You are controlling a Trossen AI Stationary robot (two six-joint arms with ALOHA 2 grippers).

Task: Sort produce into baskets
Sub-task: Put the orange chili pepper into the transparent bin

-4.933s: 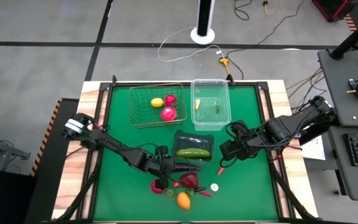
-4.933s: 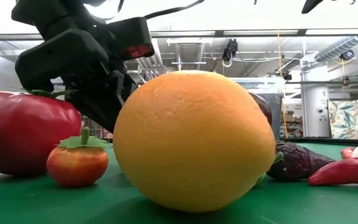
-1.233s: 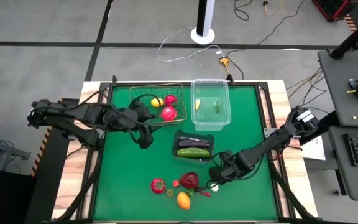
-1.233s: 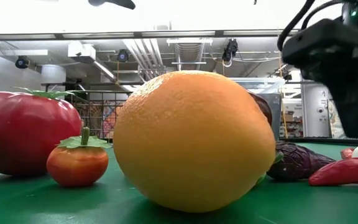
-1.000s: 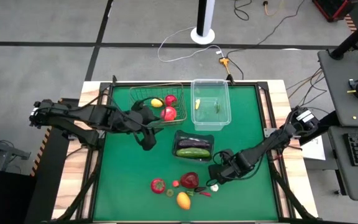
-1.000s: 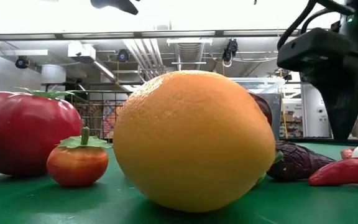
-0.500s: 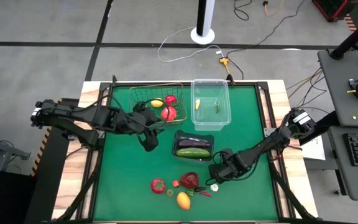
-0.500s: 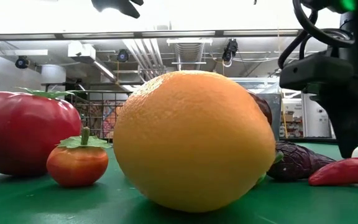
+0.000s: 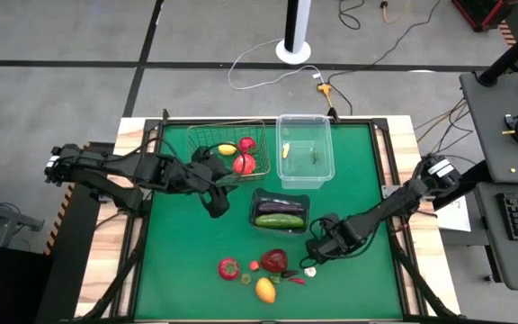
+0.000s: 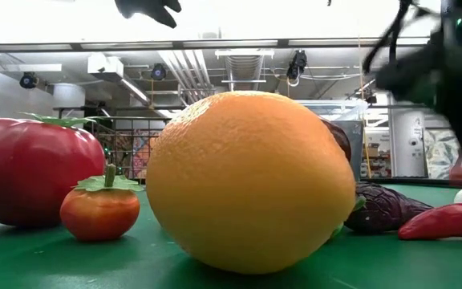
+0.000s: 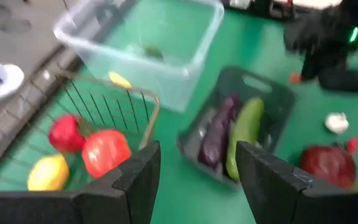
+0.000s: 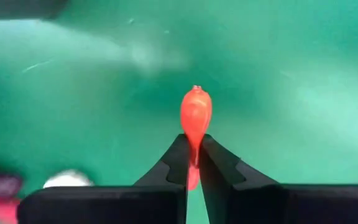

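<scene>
From my remote station I see the right gripper (image 12: 192, 163) low over the green table (image 9: 178, 243), its fingers pressed together on a small red chili (image 12: 195, 122) whose rounded tip sticks out past the fingertips; in the high view this gripper (image 9: 313, 255) sits between the dark tray (image 9: 281, 196) and the loose produce at the near edge. The left gripper (image 11: 194, 171) hangs with its fingers spread and nothing between them, just beside the near corner of the wire basket (image 9: 200, 160), where the high view places it (image 9: 216, 207). The wire basket holds a yellow lemon (image 11: 47, 173) and two red fruits (image 11: 105, 152). The clear tub (image 9: 304, 121) stands just beside the basket and holds two small pieces I cannot identify. The dark tray, near the table's middle, holds a green cucumber (image 9: 280, 220) and a purple eggplant (image 9: 279, 209) lying side by side. Still loose on the table I count a red tomato (image 9: 229, 267), a dark-red round fruit (image 9: 274, 260), an orange (image 10: 247, 181), a white garlic (image 9: 310, 270) and a few tiny pieces. In the low view the orange fills the foreground, with a large red fruit (image 10: 30, 168) and a small tomato (image 10: 100, 209) beside it.
</scene>
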